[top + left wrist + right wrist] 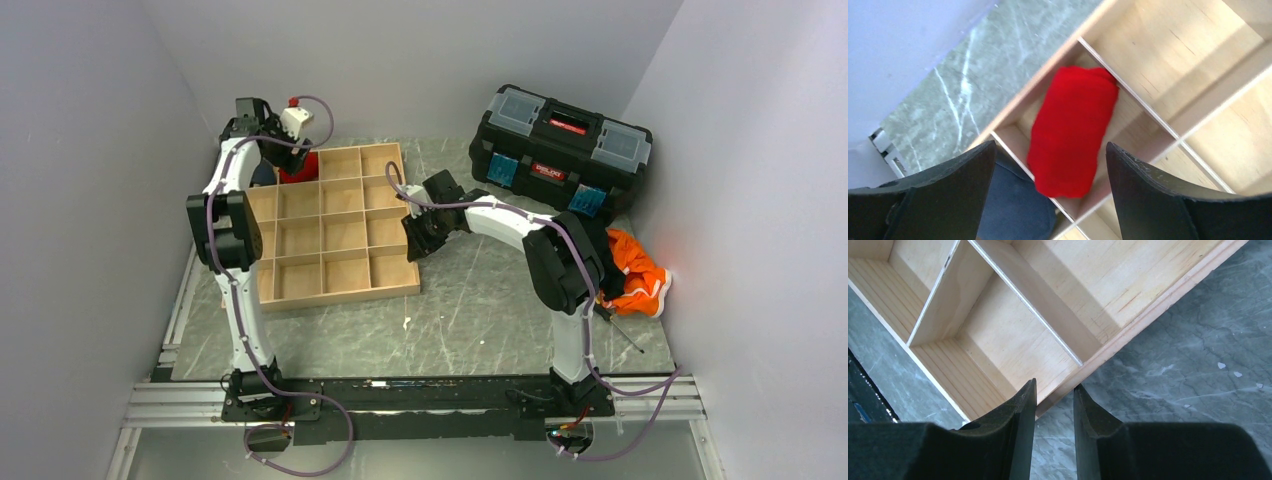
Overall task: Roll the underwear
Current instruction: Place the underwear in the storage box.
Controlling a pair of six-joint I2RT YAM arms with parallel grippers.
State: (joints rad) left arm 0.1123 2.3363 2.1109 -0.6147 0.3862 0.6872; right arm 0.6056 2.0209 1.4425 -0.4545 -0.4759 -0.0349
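The underwear is a rolled bright red bundle lying in a back-left compartment of the wooden divider tray. From the top view only a bit of the red underwear shows under the left arm. My left gripper hangs open right above it, fingers wide on either side and not touching it. My right gripper sits low at the tray's right rim, jaws a narrow gap apart with the rim between them. In the top view the left gripper is at the tray's back-left corner and the right gripper at its right side.
A dark navy rolled bundle fills the compartment beside the red one. A black toolbox stands at the back right. An orange cloth lies by the right wall, near the right arm's elbow. Walls close in on both sides.
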